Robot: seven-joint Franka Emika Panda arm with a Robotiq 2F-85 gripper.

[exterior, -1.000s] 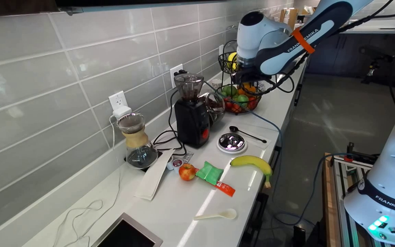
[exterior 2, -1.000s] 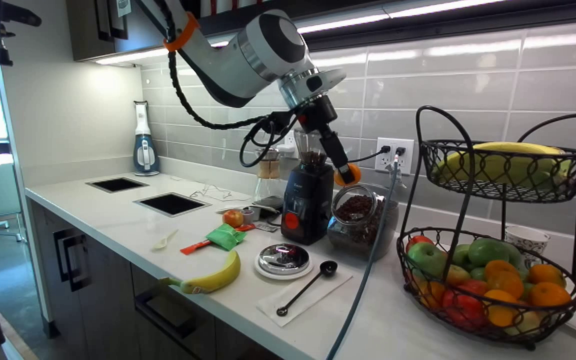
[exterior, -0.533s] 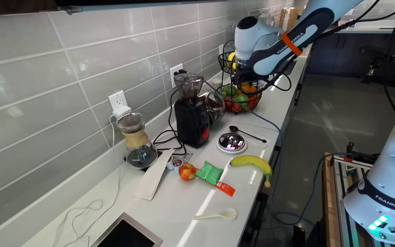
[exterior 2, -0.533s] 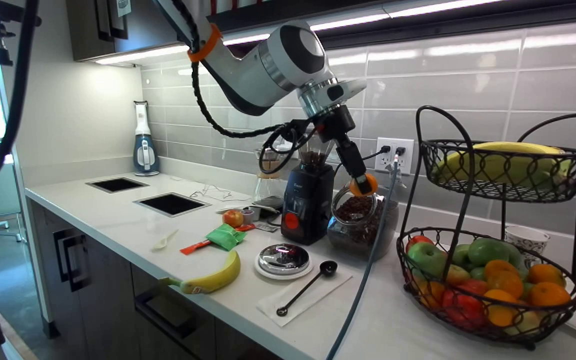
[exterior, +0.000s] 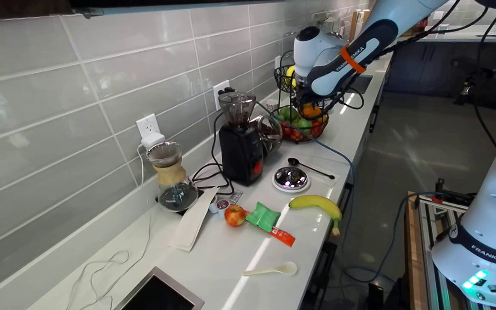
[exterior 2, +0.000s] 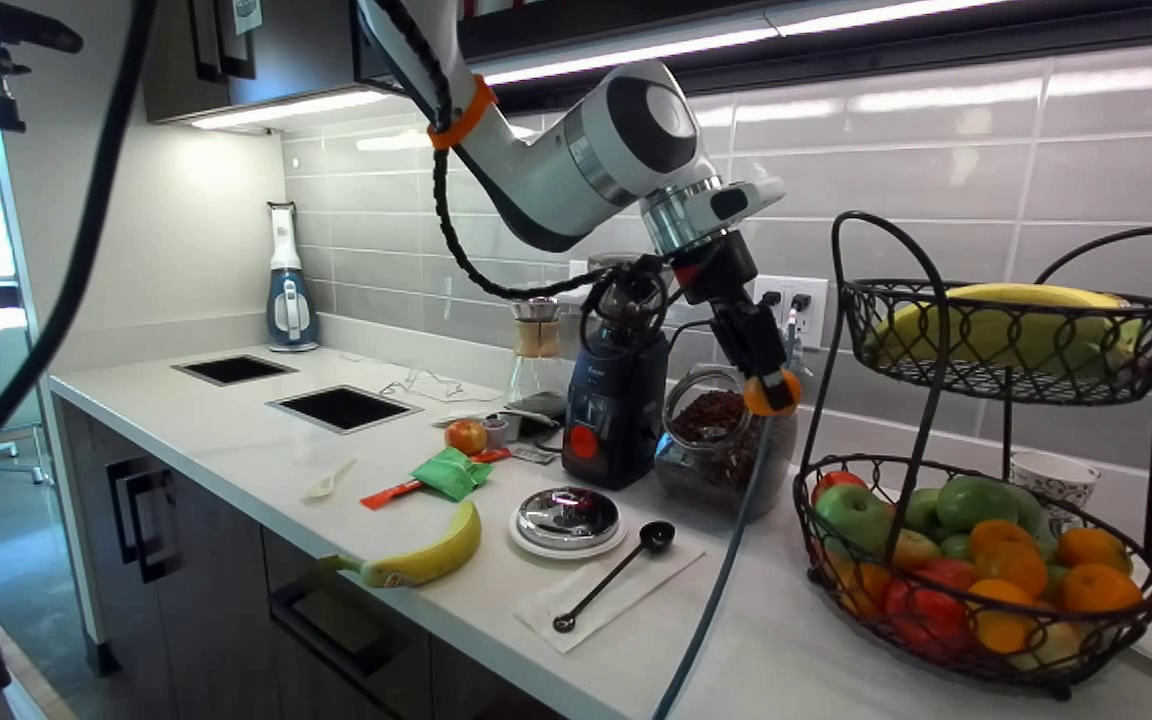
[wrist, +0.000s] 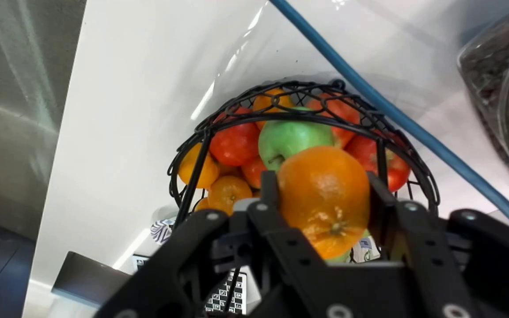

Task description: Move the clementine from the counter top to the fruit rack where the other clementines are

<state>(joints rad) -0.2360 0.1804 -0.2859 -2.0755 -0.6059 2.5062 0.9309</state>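
Tiled wall (exterior: 144,77), glossy white counter top (exterior: 226,254)

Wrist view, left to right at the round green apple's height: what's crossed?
Grey floor, smooth white counter top, black wire fruit rack (inside it: red round fruit, then round green apple), blue cable, clear glass jar. Left out: orange clementine in the end effector, overlapping the apple.

The clementine (exterior 2: 757,398) came nearer to the fruit rack (exterior 2: 1001,388)

Within one second, the end effector (exterior 2: 772,388) carried it downward and toward the rack; in both exterior views the robot arm (exterior 2: 561,190) became lower. In an exterior view, the clementine passed from above the mouth of the glass jar (exterior 2: 701,480) to in front of the blue cable (exterior 2: 731,553).
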